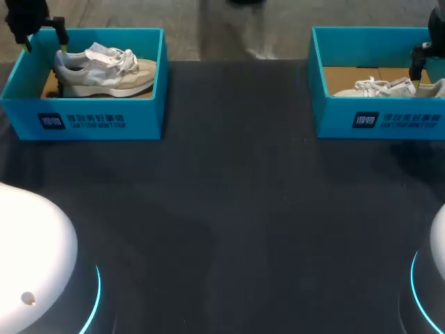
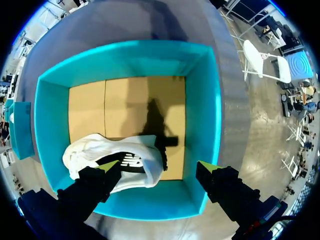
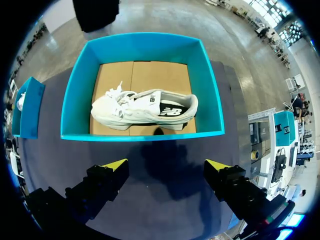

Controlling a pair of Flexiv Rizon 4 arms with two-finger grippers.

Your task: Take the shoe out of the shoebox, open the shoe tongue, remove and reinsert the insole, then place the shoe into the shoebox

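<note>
- Left box (image 1: pixel 90 104): teal card, rectangular, open top, brown card floor, dark print on the front wall. Right box (image 1: pixel 379 104) is alike.
- Left shoe (image 2: pixel 125 162): cream-white trainer with white laces, inside the left box. Its heel end is under one finger of the left jaws, which stand apart.
- Right shoe (image 3: pixel 145 110): white laced trainer with dark lining, in the right box ahead of the right jaws. These are also apart, over the dark matt surface (image 1: pixel 229 209).
</note>
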